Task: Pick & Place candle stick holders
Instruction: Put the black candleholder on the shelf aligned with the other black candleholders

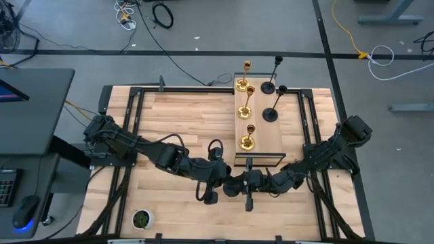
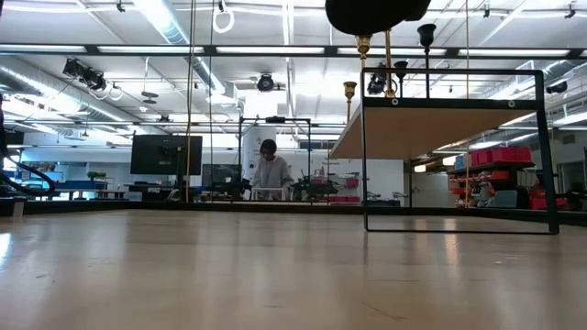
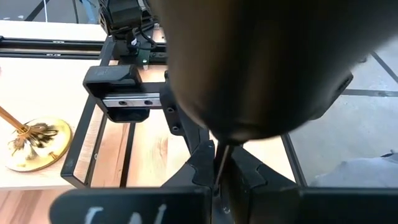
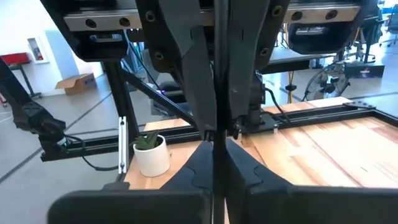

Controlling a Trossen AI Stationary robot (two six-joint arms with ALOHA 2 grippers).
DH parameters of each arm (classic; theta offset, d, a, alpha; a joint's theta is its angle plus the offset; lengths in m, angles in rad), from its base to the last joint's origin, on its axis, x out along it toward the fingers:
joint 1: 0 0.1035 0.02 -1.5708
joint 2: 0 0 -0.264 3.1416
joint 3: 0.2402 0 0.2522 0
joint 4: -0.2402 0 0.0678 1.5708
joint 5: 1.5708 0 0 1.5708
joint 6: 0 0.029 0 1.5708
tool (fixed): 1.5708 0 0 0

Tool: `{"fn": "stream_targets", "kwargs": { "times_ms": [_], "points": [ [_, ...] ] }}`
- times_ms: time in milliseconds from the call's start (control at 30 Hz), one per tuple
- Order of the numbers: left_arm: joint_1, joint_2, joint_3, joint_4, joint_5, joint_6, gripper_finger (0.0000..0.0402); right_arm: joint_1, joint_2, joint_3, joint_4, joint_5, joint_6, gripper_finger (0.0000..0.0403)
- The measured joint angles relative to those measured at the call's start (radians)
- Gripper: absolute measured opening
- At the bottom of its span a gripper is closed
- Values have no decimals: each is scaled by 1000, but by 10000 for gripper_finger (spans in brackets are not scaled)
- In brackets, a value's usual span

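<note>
Both grippers meet near the front of the table (image 1: 176,122), and both hold one black candlestick (image 1: 248,195) by its thin stem. The left gripper (image 1: 234,186) and right gripper (image 1: 252,181) have narrow jaws. Three gold candlesticks (image 1: 247,139) stand on the small shelf (image 1: 264,139).

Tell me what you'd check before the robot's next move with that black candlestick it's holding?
1. Left pincer shut on the matte black, round-based candlestick, at its thin stem: ok.
2. Right pincer shut on the same stem: ok.
3. Bare spot on the raised wooden shelf: ok.
4. Three shiny gold candlesticks upright there: ok.
5. Two other black candlesticks upright: ok.
6. Which pincer lets go first: cannot tell.
</note>
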Motion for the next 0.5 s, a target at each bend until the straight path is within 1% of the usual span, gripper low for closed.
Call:
{"fn": "stream_targets", "kwargs": {
  "times_ms": [100,200,367,500],
  "points": [
    [0,0,0,-4,-1,0,18,-1,0,0,-7,0,25,17],
    [0,0,0,-5,-3,-1,18,-2,0,0,-10,-1,23,8],
    [1,0,0,-6,-4,1,19,-2,0,1,-12,-1,27,6],
    [1,0,0,-6,-8,2,29,-2,-1,1,-11,-1,29,4]
  ]
}}
